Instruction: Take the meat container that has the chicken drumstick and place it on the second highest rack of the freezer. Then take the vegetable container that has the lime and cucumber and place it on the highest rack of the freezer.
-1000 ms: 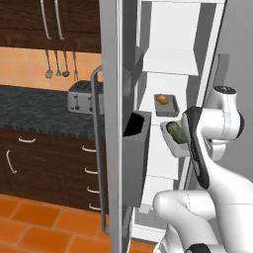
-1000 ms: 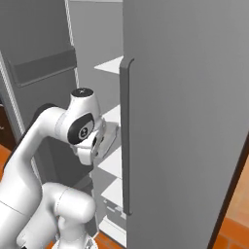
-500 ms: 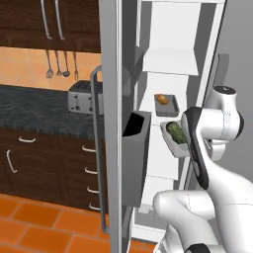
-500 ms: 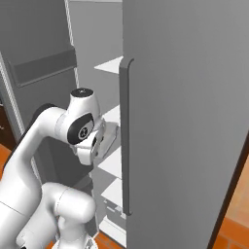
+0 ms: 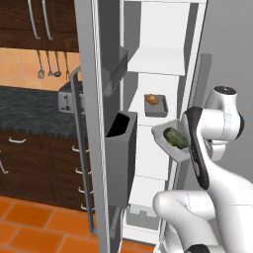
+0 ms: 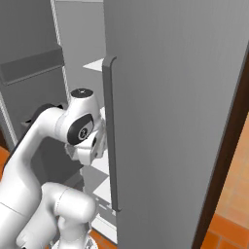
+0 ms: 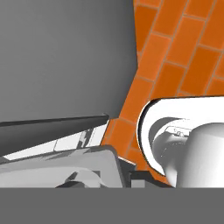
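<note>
The tall grey freezer [image 5: 163, 74] stands open, its smooth white interior crossed by flat white shelf plates. On the second highest rack [image 5: 148, 117] sits a shallow square grey tray [image 5: 156, 105] holding the small lumpy orange-brown chicken drumstick [image 5: 152, 100]. Just in front and lower, a second grey tray [image 5: 168, 139] carrying the dark green cylindrical cucumber [image 5: 176, 138] is tilted at the shelf edge, partly hidden behind the glossy white arm [image 5: 195, 143]. The gripper grips the tray. Grey door bins [image 5: 121, 153] hang on the left; orange brick-pattern floor tiles [image 5: 34, 227] and dark wooden cabinets [image 5: 34, 163] fill the room.
</note>
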Available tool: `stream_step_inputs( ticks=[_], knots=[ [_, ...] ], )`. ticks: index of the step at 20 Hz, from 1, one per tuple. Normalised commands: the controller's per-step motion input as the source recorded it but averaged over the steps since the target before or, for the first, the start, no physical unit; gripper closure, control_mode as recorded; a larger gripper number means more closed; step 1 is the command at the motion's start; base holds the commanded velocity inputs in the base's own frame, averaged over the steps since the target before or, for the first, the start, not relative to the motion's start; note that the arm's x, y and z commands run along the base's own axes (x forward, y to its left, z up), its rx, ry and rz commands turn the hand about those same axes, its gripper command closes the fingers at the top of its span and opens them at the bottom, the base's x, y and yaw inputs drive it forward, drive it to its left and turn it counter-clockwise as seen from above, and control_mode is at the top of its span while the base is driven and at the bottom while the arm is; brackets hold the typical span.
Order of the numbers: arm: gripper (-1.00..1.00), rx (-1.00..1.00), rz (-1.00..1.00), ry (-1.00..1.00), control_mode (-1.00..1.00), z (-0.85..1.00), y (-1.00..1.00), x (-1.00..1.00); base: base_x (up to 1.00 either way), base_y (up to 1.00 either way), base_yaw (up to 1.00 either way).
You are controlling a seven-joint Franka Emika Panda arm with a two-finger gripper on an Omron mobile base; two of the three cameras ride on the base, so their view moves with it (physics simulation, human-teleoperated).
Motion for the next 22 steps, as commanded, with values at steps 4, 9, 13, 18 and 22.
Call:
stream_step_inputs(
  ticks=[4, 9, 13, 18, 22],
  knots=[
    [1.00, 0.00, 0.00, -0.11, -1.00, 0.14, 0.25, -0.27, 0.00, 0.00, 0.00],
    [1.00, 0.00, -0.03, -0.15, -1.00, 0.63, 0.11, -0.25, 0.00, 0.00, 0.00],
    [1.00, 0.00, -0.09, -0.12, -1.00, 0.73, 0.19, 0.01, 0.00, 0.00, 0.00],
    [1.00, 0.04, -0.08, -0.11, -1.00, 0.78, 0.03, 0.00, 0.00, 0.00, 0.00],
    [1.00, 0.05, -0.10, -0.11, -1.00, 0.74, 0.00, 0.00, 0.00, 0.00, 0.00]
  ],
)
